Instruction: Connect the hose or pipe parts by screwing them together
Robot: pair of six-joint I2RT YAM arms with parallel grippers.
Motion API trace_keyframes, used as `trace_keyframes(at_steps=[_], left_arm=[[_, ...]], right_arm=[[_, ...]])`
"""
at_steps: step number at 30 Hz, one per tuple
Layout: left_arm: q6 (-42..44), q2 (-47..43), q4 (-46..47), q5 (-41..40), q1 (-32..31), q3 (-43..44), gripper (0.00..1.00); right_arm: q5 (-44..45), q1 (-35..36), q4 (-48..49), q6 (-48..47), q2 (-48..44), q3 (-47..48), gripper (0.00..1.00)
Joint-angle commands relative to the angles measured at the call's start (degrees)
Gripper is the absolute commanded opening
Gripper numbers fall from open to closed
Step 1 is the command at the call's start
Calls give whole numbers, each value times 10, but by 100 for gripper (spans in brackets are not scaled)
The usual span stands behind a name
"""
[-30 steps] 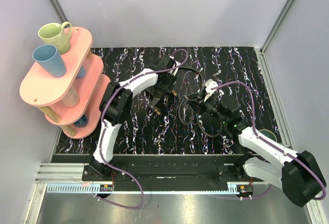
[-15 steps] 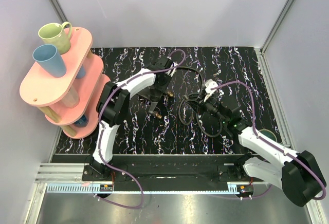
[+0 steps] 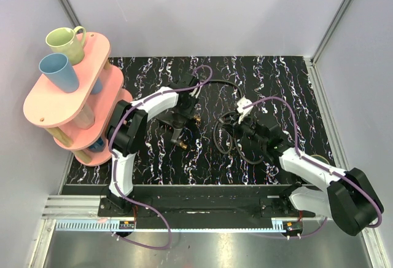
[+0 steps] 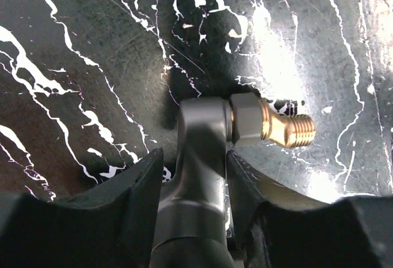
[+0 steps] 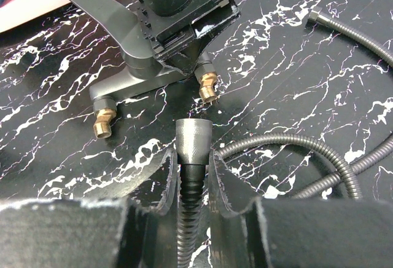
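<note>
Seen from above, your left gripper stands over the forked fitting at mid-table. Your right gripper sits to its right, above the loose coil of hose. There is bare table between the two, so bring the hose in from the right. The pink tiered stand is close to your left elbow, so don't swing that arm leftward. The coil lies under your right wrist and will likely drag as you advance, so go slowly.

In the left wrist view, the fingers flank the fitting's grey stem, and one brass tip juts out to the right, clear of the table. You cannot tell from here whether the jaws are pressing the stem or only bracketing it. Make sure of a firm hold before anything turns, or the fitting will probably spin with the nut.

In the right wrist view, your claw is pinched on the hose just behind its dark hose nut. The nut points toward the fitting but is well short of it. The nearer brass thread sits slightly right of the nut's line and angles downward. Line the nut up with that thread's slant first, then push straight on and turn gently, backing off if it binds. The far hose end lies free at the upper right, out of your way
</note>
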Motion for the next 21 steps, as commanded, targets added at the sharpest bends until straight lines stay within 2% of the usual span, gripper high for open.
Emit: trace_keyframes(at_steps=[1, 4, 7, 11, 12, 15, 18, 21], left_arm=[[9, 19, -52, 35, 18, 9, 51], [23, 23, -55, 48, 25, 17, 53], [30, 23, -56, 56, 28, 13, 51], [47, 28, -55, 68, 28, 10, 33], [46, 30, -55, 65, 28, 9, 21], [35, 22, -53, 56, 27, 3, 0], [-4, -3, -49, 52, 27, -12, 0], [-24, -36, -47, 12, 26, -24, 0]], right_arm=[[1, -3, 21, -6, -21, 7, 0], [-2, -2, 25, -3, -28, 1, 0], [-1, -3, 26, -6, -26, 1, 0], [2, -2, 29, -9, -12, 2, 0], [2, -2, 30, -10, -9, 3, 0], [-2, -2, 35, -19, 2, 5, 0], [-3, -2, 18, -33, 28, 27, 0], [-9, -2, -27, -79, 59, 67, 0]])
